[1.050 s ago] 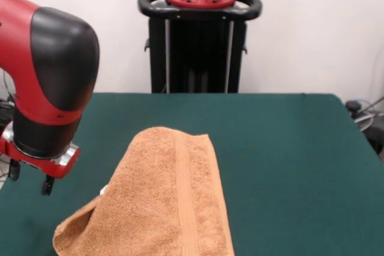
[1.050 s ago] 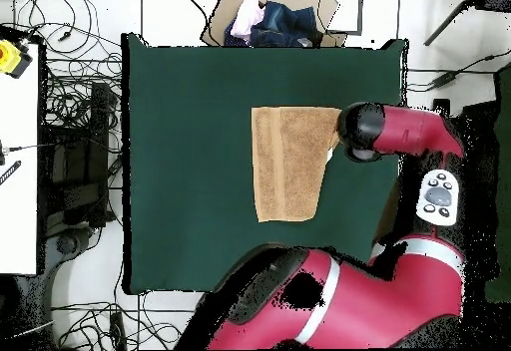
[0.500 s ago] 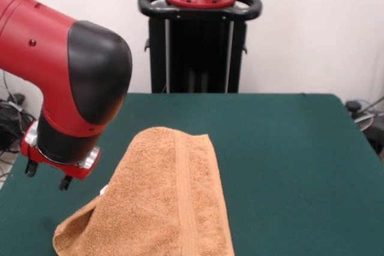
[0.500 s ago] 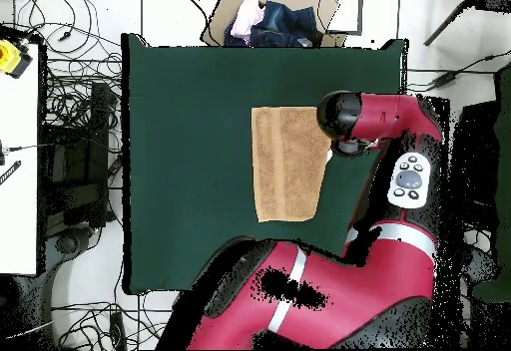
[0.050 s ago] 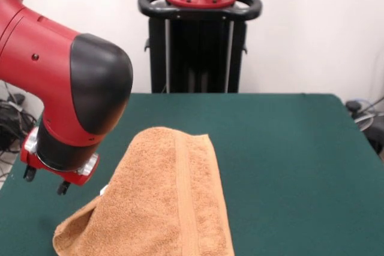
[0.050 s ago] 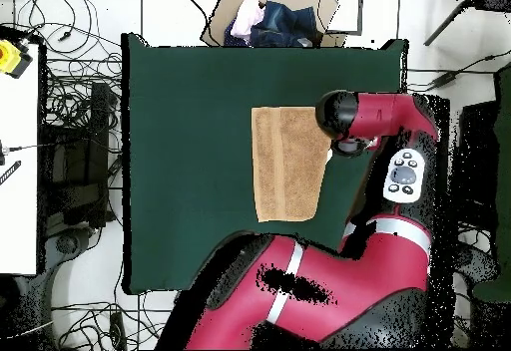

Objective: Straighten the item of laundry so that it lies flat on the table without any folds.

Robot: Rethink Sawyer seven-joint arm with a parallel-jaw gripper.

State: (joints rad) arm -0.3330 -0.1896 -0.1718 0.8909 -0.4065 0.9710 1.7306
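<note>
Towel (image 5: 168, 199) just beside the fingers (image 5: 43, 181), which are open.

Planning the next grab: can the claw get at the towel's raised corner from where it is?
Probably yes. The claw hangs just beside the towel, above the table, and nothing lies between them. It is open.

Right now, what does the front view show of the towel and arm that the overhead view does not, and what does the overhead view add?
Only the front view shows the towel is doubled over, its near left corner lifted open off the table, and the gripper hanging beside the towel's left edge. Only the overhead view shows the towel's whole outline, one long edge slanted, the arm covering the gripper, and a pile of clothes beyond the table's top edge. Both show one orange-tan towel on green cloth with the arm at its side.
</note>
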